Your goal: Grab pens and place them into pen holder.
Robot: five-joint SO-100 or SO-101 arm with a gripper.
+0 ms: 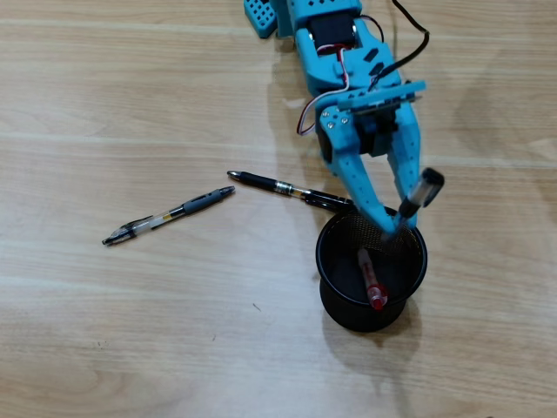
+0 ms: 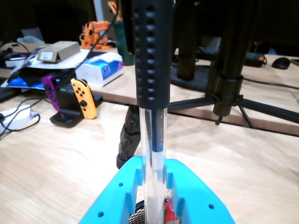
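Lowering clear pen point(image 2: 153, 154) into pen holder point(image 1: 329, 270), lower right of overhead view | jaws clamped on it, upright | red pen point(image 1: 372, 280) inside | next: release.

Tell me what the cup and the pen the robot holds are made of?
The pen holder looks like black wire mesh, probably metal: tiny holes show in its wall, with a solid rim. The held pen seems plastic: a see-through barrel and a matte black dimpled grip, likely rubbery. The blue fingers look like matte plastic.
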